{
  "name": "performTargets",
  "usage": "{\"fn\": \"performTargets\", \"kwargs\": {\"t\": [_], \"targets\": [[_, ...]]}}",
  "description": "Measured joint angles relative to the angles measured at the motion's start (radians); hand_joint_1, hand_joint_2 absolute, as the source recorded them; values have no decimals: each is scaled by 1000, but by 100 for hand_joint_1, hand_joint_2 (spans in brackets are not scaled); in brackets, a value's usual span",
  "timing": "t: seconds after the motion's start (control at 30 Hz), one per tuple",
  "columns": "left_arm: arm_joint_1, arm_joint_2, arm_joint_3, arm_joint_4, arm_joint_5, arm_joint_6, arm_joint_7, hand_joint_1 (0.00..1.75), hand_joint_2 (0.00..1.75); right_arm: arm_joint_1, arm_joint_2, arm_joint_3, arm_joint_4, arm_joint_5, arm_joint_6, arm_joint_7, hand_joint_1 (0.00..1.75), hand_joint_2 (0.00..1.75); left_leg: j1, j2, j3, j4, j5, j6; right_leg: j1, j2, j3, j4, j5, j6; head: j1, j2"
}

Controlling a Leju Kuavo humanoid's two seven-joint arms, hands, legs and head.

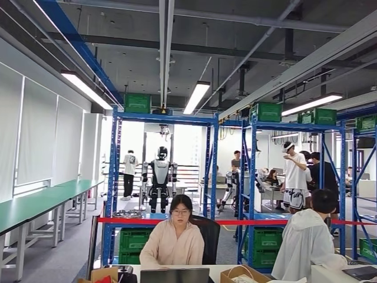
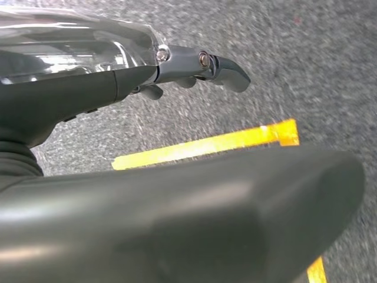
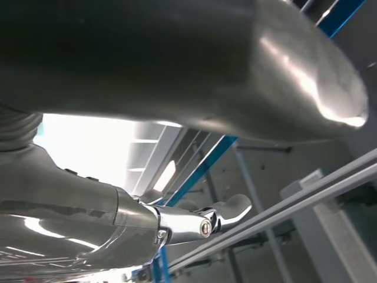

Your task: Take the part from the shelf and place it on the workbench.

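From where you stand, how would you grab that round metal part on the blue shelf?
Probably by its near rim, coming from the front. The round part lies flat and low on the blue shelf, and the shelf's open side faces here between the uprights. It is too far away to pick a finer spot.

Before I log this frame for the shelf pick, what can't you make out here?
- Part to fetch: too small to tell on the blue shelf, head view.
- Workbench front: cut off by the bottom edge.
- Left hand, right hand: nearest finger hides most of the others, wrist views.
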Motion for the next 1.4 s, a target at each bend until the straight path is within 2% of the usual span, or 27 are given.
{"fn": "performTargets", "kwargs": {"t": [0.07, 0.17, 0.2, 0.27, 0.33, 0.37, 0.4, 0.43, 0.53, 0.6, 0.67, 0.7, 0.73, 0.83, 0.87, 0.9, 0.93, 1.0, 1.07, 1.1, 1.17, 1.2, 1.23, 1.27, 1.33, 1.37, 1.4], "targets": [[7, 1, 11, 0, 10, 7, -4, 0, 0, 46, 0, 1, -24, 8, 20, -11, 0, 0, 0, -1, -1, -2, 4, -7, 5, 1, 42, -84, 26, -6, 0, 0], [17, 1, 30, 0, 20, 15, -4, 0, 0, 117, 0, 5, -30, 29, 32, -33, 0, 0, 3, -2, -2, -8, 9, -25, 9, 0, 42, -100, 38, -21, 0, 0], [21, 1, 35, 0, 22, 18, -2, 0, 0, 136, 0, 6, -27, 35, 33, -38, 0, 0, 3, -2, -6, 0, -6, -28, 8, -2, 40, -107, 47, -30, 0, 0], [25, 0, 45, 0, 25, 25, 2, 0, 0, 176, -1, 8, -10, 45, 33, -45, 0, 0, 2, -2, -28, 70, -76, -29, 5, -6, 31, -117, 63, -44, 0, 0], [28, 0, 55, 0, 28, 30, 6, 0, 0, 216, -4, 8, 20, 54, 33, -48, 0, 0, 0, -2, -60, 192, -156, -29, 7, -9, 16, -117, 75, -49, 0, 0], [29, 1, 60, 0, 30, 32, 6, 0, 0, 233, -6, 9, 34, 59, 33, -49, 0, 0, -1, -2, -64, 232, -176, -30, 9, -9, 6, -115, 81, -49, 0, 0], [30, 1, 64, 0, 32, 33, 7, 0, 0, 246, -8, 9, 47, 64, 33, -49, 0, 0, -1, -2, -50, 238, -180, -30, 9, -9, -3, -114, 88, -48, 0, 0], [31, 1, 68, 0, 34, 34, 7, 0, 0, 257, -9, 9, 60, 73, 31, -48, 0, 0, -2, -2, -17, 203, -166, -30, 9, -9, -13, -112, 95, -46, 0, 0], [29, 2, 78, 0, 36, 40, 7, 0, 0, 290, -13, 15, 113, 132, -2, -32, 0, 0, -3, -3, 127, -7, -105, -26, 11, -7, -33, -104, 114, -36, 0, 0], [30, 2, 84, 0, 37, 43, 6, 0, 0, 309, -18, 21, 164, 190, -45, -30, 0, 0, -8, -4, 159, -61, -91, -19, 13, -6, -41, -98, 128, -26, 0, 0], [36, 2, 91, 0, 37, 46, 6, 0, 0, 324, -28, 25, 223, 241, -92, -39, 0, 0, -11, -2, 151, -58, -78, -7, 8, -4, -44, -98, 139, -15, 0, 0], [38, 1, 95, 0, 37, 48, 6, 0, 0, 330, -35, 26, 255, 259, -114, -44, 0, 0, -11, 1, 146, -58, -69, 0, 6, -2, -47, -92, 128, -9, 0, 0], [38, 1, 97, 0, 36, 48, 6, 0, 0, 335, -41, 27, 285, 272, -132, -48, 0, 0, -10, 4, 137, -59, -59, 6, 4, -1, -55, -70, 98, -4, 0, 0], [37, 1, 102, 0, 33, 49, 6, 0, 0, 346, -57, 27, 361, 290, -165, -51, 0, 0, -13, 10, 100, -58, -29, 17, -3, 0, -92, 91, -47, 9, 0, 0], [38, 1, 103, 0, 30, 49, 6, 0, 0, 349, -61, 26, 383, 294, -171, -51, 0, 0, -14, 12, 88, -57, -20, 18, -4, 0, -96, 144, -73, 11, 0, 0], [38, 1, 105, 0, 27, 49, 6, 0, 0, 350, -65, 26, 405, 301, -177, -51, 0, 0, -16, 14, 75, -56, -11, 18, -5, -1, -87, 173, -77, 12, 0, 0], [39, 1, 107, 0, 23, 49, 6, 0, 0, 351, -68, 25, 428, 311, -184, -51, 0, 0, -17, 15, 63, -54, -3, 17, -5, -1, -61, 163, -62, 12, 0, 0], [38, 1, 112, 0, 17, 48, 6, 0, 0, 352, -74, 22, 470, 338, -206, -51, 0, 0, -19, 16, 45, -53, 12, 14, -4, 0, 44, 44, -19, 4, 0, 0], [39, 0, 116, 0, 13, 48, 6, 0, 0, 350, -79, 20, 505, 359, -225, -50, 0, 0, -21, 15, 36, -53, 26, 5, 2, 1, 146, -103, -9, -8, 0, 0], [38, 0, 117, 0, 12, 47, 6, 0, 0, 349, -82, 18, 521, 365, -234, -49, 0, 0, -20, 15, 33, -53, 32, 0, 5, 2, 171, -143, -12, -13, 0, 0], [38, 0, 119, 0, 7, 46, 6, 0, 0, 347, -86, 12, 558, 379, -251, -49, 0, 0, -17, 15, 25, -52, 44, -12, 9, 1, 175, -169, -9, -22, 0, 0], [38, 0, 121, 0, 5, 45, 7, 0, 0, 345, -88, 7, 579, 389, -260, -50, 0, 0, -15, 14, 19, -47, 37, -17, 9, -1, 169, -174, -1, -28, 0, 0], [39, 0, 122, 0, 3, 45, 7, 0, 0, 342, -90, 2, 601, 400, -268, -51, 0, 0, -15, 13, 10, -30, 13, -21, 8, -3, 161, -178, 8, -36, 0, 0], [40, 0, 124, 0, 2, 45, 8, 0, 0, 339, -90, -3, 624, 411, -275, -51, 0, 0, -14, 11, -3, 5, -29, -23, 7, -5, 149, -182, 18, -43, 0, 0], [40, -2, 126, 0, 0, 44, 8, 0, 0, 335, -92, -12, 665, 434, -291, -51, 0, 0, -14, 10, -31, 121, -129, -26, 11, -7, 121, -178, 38, -52, 0, 1], [40, -2, 127, 0, -1, 44, 9, 0, 0, 332, -93, -16, 683, 447, -302, -50, 0, 0, -14, 10, -40, 180, -159, -28, 13, -9, 105, -175, 47, -52, 0, 0], [40, -2, 128, 0, -3, 45, 11, 0, 0, 329, -94, -20, 702, 464, -317, -49, 0, 0, -14, 10, -40, 220, -162, -29, 14, -10, 89, -171, 57, -52, 0, 0]]}}
